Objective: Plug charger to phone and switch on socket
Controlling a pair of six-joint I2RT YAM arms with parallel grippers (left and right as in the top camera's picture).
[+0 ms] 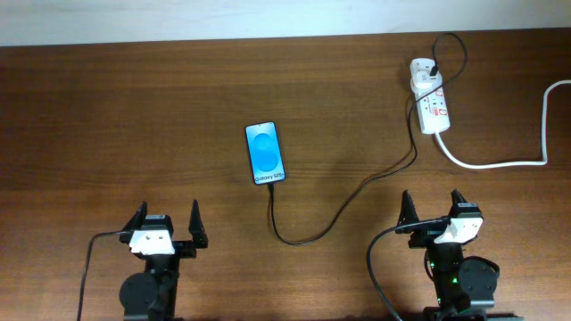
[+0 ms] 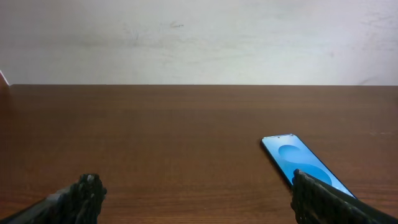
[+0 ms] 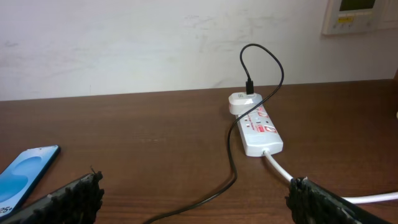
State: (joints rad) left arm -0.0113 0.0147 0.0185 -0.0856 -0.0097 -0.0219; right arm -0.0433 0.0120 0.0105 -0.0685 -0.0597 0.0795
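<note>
Prob. an office or test rm, indoors: I'm at a plain brown wood table point(image 1: 98, 116) that meets a bare white wall point(image 3: 124, 43). Small wall ctrl panel point(image 3: 359, 14), maybe a thermostat, sits top right in my right wrist view.

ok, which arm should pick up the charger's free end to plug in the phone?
Left. The charger ends by the near edge of the phone, nearer the left arm, whose jaws are open. The right arm sits closer to the socket.
</note>
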